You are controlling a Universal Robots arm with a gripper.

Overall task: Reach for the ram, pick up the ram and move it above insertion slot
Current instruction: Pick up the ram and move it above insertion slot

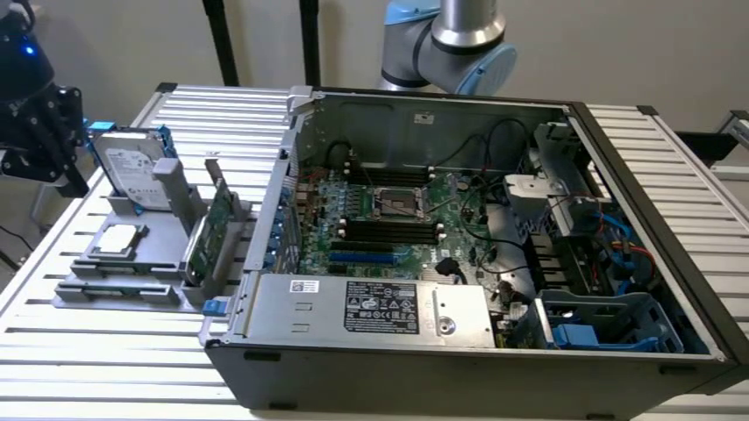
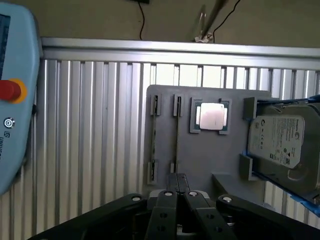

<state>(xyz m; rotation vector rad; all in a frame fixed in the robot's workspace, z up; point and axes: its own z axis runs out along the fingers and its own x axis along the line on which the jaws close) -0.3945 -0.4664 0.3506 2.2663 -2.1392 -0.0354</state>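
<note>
1. Table (image 1: 94, 368): one, with a slatted metal top. It carries the case and the holder with its parts.
2. Computer case (image 1: 468, 386): one, lying on its side with the cover off. The motherboard inside has a bank of black slots (image 1: 387, 230), set too close together to count.
3. Pendant (image 2: 15, 100): one, pale blue, with one red button (image 2: 9, 90).
4. Holder (image 2: 220, 160): one grey plate. In the exterior view it lies on the table just beside the case, on the exterior view's left.
5. Hard drive (image 2: 277, 137): one, propped at a tilt at one end of the holder.
6. Green board (image 1: 209, 241): one can be made out in the exterior view. It stands on edge on the side of the holder nearest the case. Whether it is a ram cannot be told from that view.
7. Ram (image 2: 177, 140): two, each seated in the holder on its long edge and seen edge-on as a thin line. Each is held between two grey clips (image 2: 176, 105), one at each end. The second pair of clips stands just beside the first, making four in all. The long axis of each runs along the holder, parallel to the other and in line with the fingertips.
8. Processor (image 2: 211, 116): one square chip, lying flat between the ram and the hard drive.
9. Gripper (image 2: 176, 176): one, above the holder. Its two fingers are pressed together and hold nothing.
</note>
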